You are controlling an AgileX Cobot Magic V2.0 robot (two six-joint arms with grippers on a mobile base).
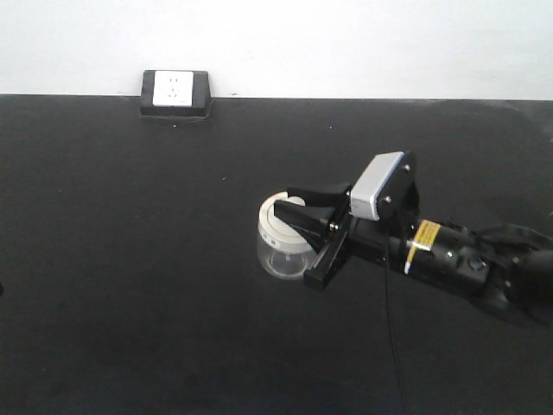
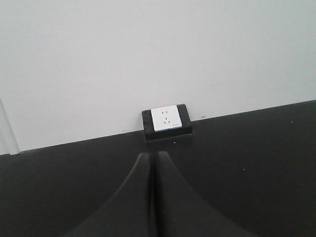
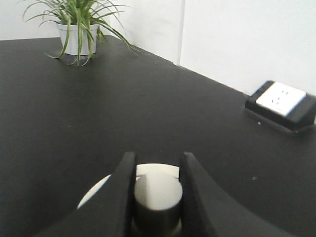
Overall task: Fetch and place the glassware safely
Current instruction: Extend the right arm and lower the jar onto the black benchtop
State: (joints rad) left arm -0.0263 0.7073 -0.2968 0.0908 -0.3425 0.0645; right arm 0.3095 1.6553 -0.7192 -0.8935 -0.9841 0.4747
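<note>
Black matte worktop (image 1: 130, 259) under everything. Nearest, right tool (image 3: 157, 197) clamped on the cream knob (image 3: 158, 195) of the glass jar (image 1: 282, 251), both black fingers (image 3: 121, 197) pressed against the knob's sides, white lid (image 1: 278, 226) showing beneath them. Jar upright mid-worktop, clear body below the lid. Right arm (image 1: 467, 264) reaching in low from the right edge, nearly level, grey wrist camera (image 1: 378, 184) on top. Left tool (image 2: 153, 197) with fingers pressed together, gripping nothing, pointed toward the back wall. Farther back, white power socket (image 1: 175, 92) in a black housing at the worktop's rear edge, well apart from the jar. Farthest, potted green plant (image 3: 78, 24) in a white pot, seen from the right wrist.
</note>
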